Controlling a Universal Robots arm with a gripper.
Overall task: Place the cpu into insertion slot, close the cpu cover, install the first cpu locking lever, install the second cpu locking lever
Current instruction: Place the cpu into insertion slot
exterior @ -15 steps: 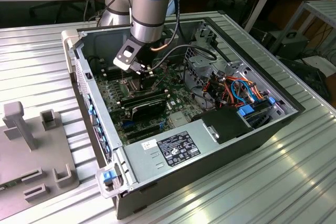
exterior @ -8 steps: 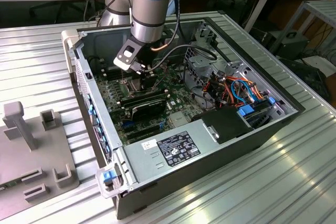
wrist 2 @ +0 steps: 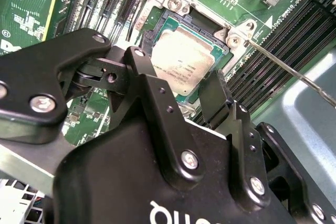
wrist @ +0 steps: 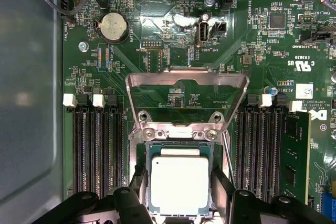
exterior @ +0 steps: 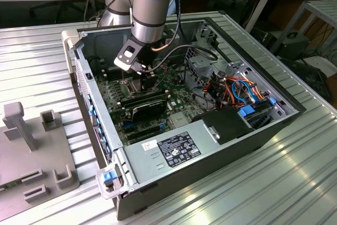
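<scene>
Dull silver square cpu (wrist: 179, 187) lies flat in the dark, silver-framed insertion slot (wrist 2: 189, 20), directly under the black gripper (wrist: 179, 177), which straddles it. Whether it is clamped cannot be told. The windowed silver cpu cover (wrist: 152, 78) stands raised just beyond. Setting: green motherboard (wrist: 157, 19), open computer case (exterior: 210, 146), ribbed metal desk (exterior: 263, 183).

In the second wrist view the tool's (wrist 2: 177, 74) black body hides the near edge of the cpu (wrist 2: 184, 56) and part of the slot (wrist 2: 176, 18). In the first wrist view one side of the cpu is lost behind the tool at the picture's edge. Whether the tool touches the cpu cannot be told.
</scene>
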